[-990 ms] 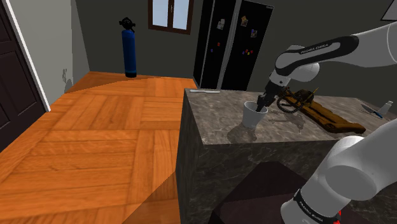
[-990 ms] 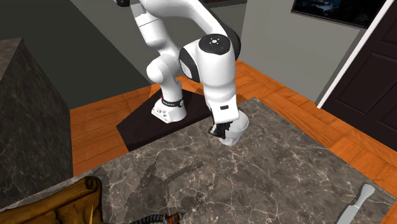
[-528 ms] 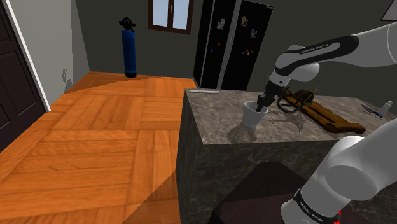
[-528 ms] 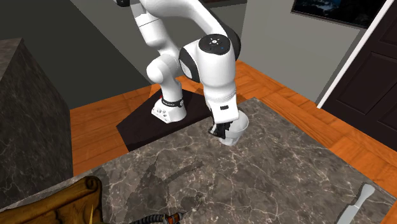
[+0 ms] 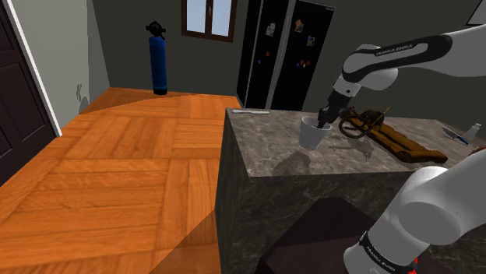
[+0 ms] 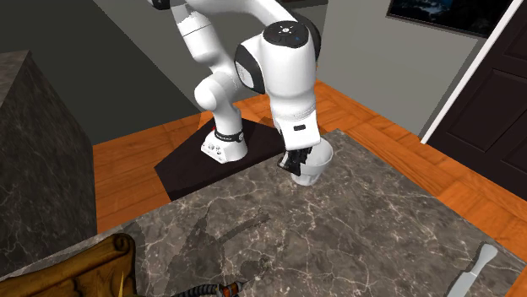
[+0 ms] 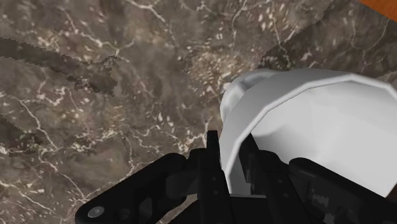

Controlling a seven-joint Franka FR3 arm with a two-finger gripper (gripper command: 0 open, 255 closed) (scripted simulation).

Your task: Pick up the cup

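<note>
The cup (image 5: 315,134) is plain white and hangs a little above the dark marble counter (image 5: 272,148), its shadow lying on the stone below it. My gripper (image 5: 322,121) is shut on the cup's rim, one finger inside and one outside the wall. From across the counter the cup (image 6: 310,164) hangs under the hand, with the gripper (image 6: 296,160) clasping its near side. In the wrist view the two black fingers (image 7: 214,153) pinch the white wall of the cup (image 7: 318,121), with marble beneath.
A brown scroll-like sheet with a dark object by it lies on the counter beyond the cup. A pale knife (image 5: 251,112) lies at the far corner (image 6: 473,264). The counter edge (image 5: 234,156) drops to the wooden floor at the shoulder view's left.
The cup has risen off the counter together with the gripper; a second ago it stood on the marble. The arm's forearm has lifted too.
</note>
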